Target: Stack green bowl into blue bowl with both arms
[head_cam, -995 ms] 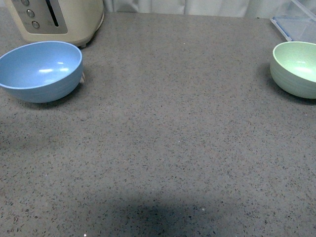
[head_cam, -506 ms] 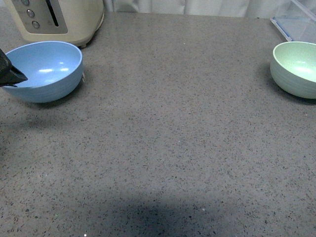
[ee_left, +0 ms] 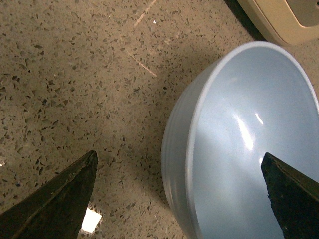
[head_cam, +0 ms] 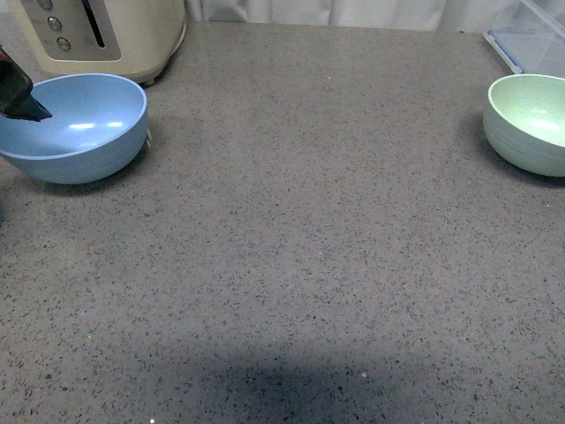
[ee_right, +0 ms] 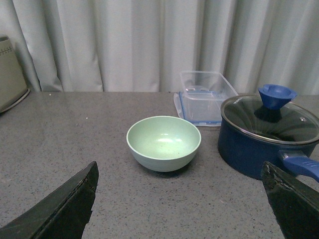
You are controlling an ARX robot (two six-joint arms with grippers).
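Note:
The blue bowl (head_cam: 79, 128) stands upright at the far left of the grey counter, empty. The green bowl (head_cam: 530, 122) stands upright at the far right edge, empty. My left gripper (ee_left: 178, 158) is open and straddles the blue bowl's near rim (ee_left: 192, 149), one jaw outside over the counter, the other over the inside. One of its black fingers (head_cam: 19, 95) shows at the left edge of the front view. My right gripper (ee_right: 179, 168) is open and empty, some way short of the green bowl (ee_right: 163, 143), which lies centred between its jaws.
A cream toaster (head_cam: 106, 35) stands just behind the blue bowl. A clear plastic box (ee_right: 204, 94) is behind the green bowl, and a dark blue lidded pot (ee_right: 269, 132) with a blue handle stands close beside it. A curtain hangs at the back.
My left gripper's finger came into the front view at the left edge and has moved up over the blue bowl's rim. Both bowls stay put.

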